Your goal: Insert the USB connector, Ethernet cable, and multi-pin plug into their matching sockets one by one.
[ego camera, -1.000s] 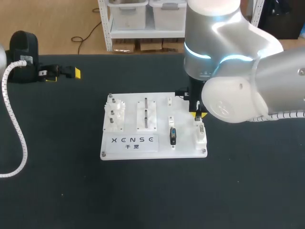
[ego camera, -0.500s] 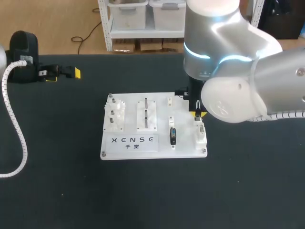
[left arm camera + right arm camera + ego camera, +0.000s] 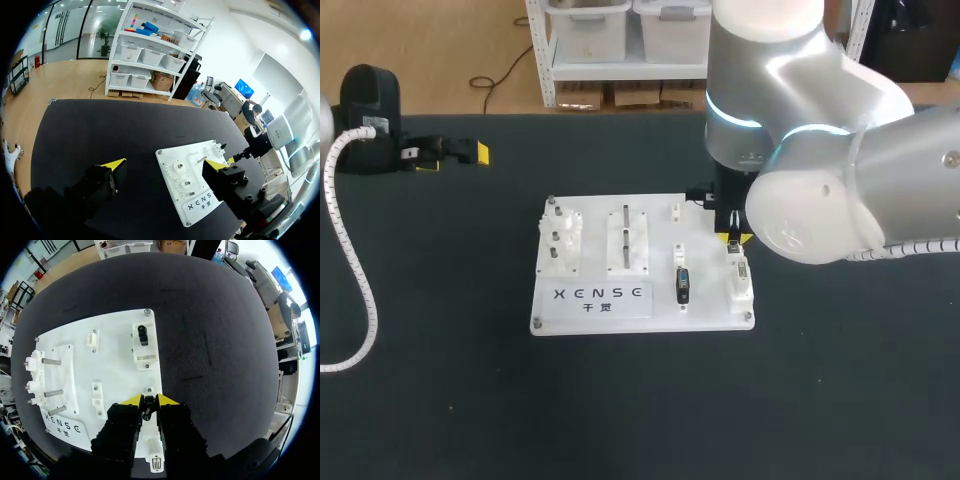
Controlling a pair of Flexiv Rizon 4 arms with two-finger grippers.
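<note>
Right arm's casing has shifted marginally since a second ago; right gripper (image 3: 148, 400) unmoved at the far right corner of the white board (image 3: 590, 310), jaws pinching a slim black plug (image 3: 146, 409) above the board's edge socket block (image 3: 741, 283); left gripper (image 3: 165, 164) well off the board, jaws spread wide

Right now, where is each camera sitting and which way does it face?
Head view: above and behind, looking down on the white board; right arm enters from the right, left gripper sits far left.
Left wrist view: on the left wrist, looking across the table at the board beyond its open fingers.
Right wrist view: on the right wrist, looking down at the board's edge, right gripper pinching a small dark plug.
All three show the board.
</note>
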